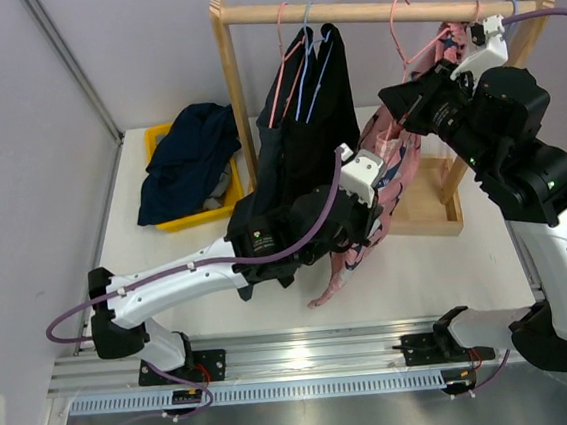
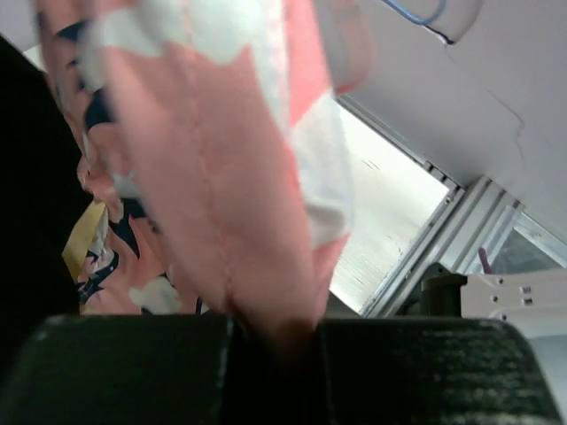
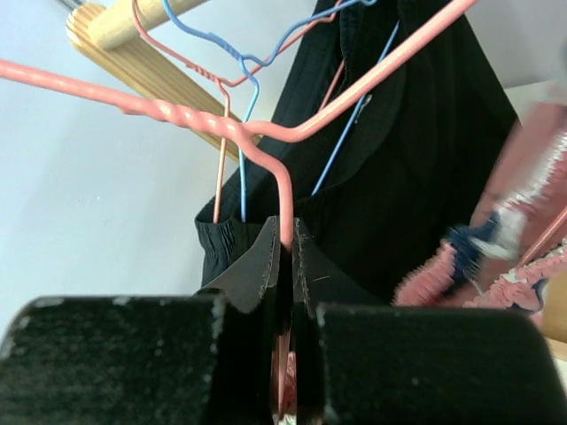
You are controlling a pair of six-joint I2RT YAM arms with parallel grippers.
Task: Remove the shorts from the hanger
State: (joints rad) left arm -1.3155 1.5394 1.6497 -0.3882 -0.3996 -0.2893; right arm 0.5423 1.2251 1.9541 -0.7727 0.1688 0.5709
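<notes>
The pink patterned shorts hang from a pink wire hanger at the right of the wooden rail. Their lower end hangs above the table. My left gripper is shut on this pink fabric, which runs down between its fingers. My right gripper is shut on the pink hanger's wire, just below its twisted neck. Black shorts hang on pink and blue hangers on the rail's left part. They also show in the right wrist view.
A yellow bin at the back left holds navy shorts over something grey. The wooden rack's left post and its base frame stand on the white table. Grey walls close off the left and back.
</notes>
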